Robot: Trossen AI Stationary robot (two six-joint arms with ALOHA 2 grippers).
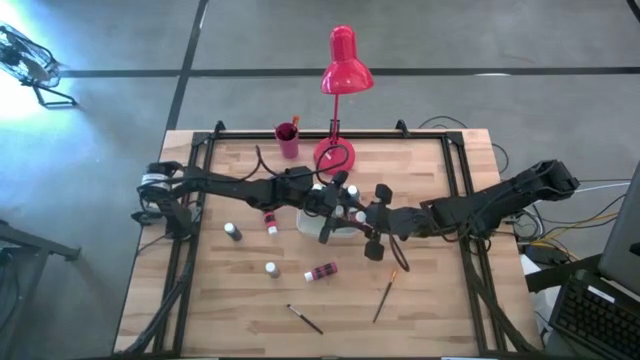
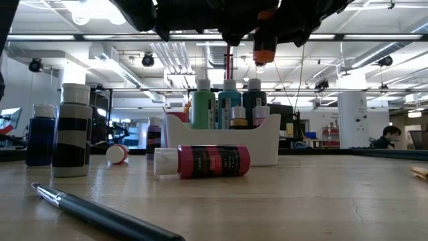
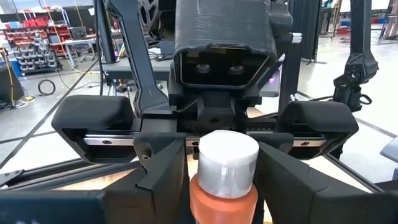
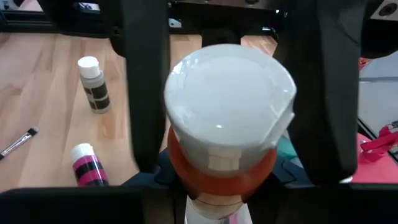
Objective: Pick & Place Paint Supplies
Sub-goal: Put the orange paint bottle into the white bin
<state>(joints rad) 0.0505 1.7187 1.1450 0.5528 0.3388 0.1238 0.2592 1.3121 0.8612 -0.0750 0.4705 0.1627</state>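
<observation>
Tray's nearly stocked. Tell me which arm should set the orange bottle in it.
Left, likely: the right gripper clamps the orange bottle by its cap over the white tray; the left gripper is closing on it to take over.
</observation>
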